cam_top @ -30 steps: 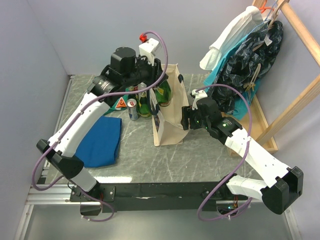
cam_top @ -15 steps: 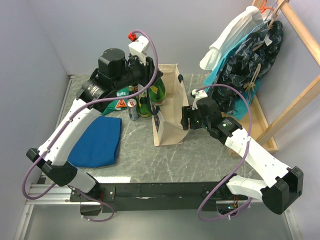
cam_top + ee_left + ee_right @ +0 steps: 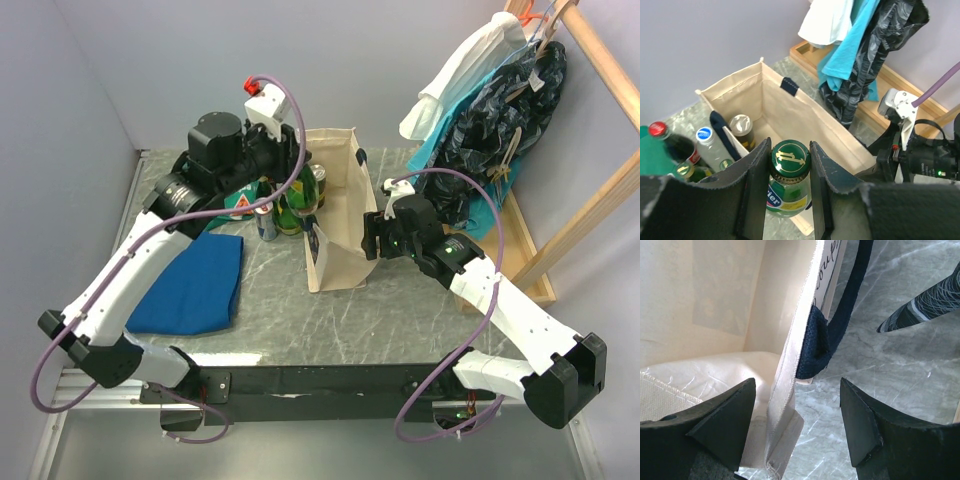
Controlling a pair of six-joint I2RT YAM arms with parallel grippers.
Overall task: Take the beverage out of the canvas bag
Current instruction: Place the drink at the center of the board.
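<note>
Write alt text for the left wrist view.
The left gripper clamps the neck of a green bottle, held close to the open canvas bag. A can stands inside the bag, and more bottles stand outside it at left.

White shells and black joint housings cover the left arm (image 3: 150, 255) and right arm (image 3: 512, 308); a purple cable (image 3: 440, 174) loops along each; pincer fingers (image 3: 722, 422) are matte black wedges

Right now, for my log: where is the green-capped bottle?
Top view, left of centre: green-capped bottle in the left gripper, beside the canvas bag's left rim.
</note>
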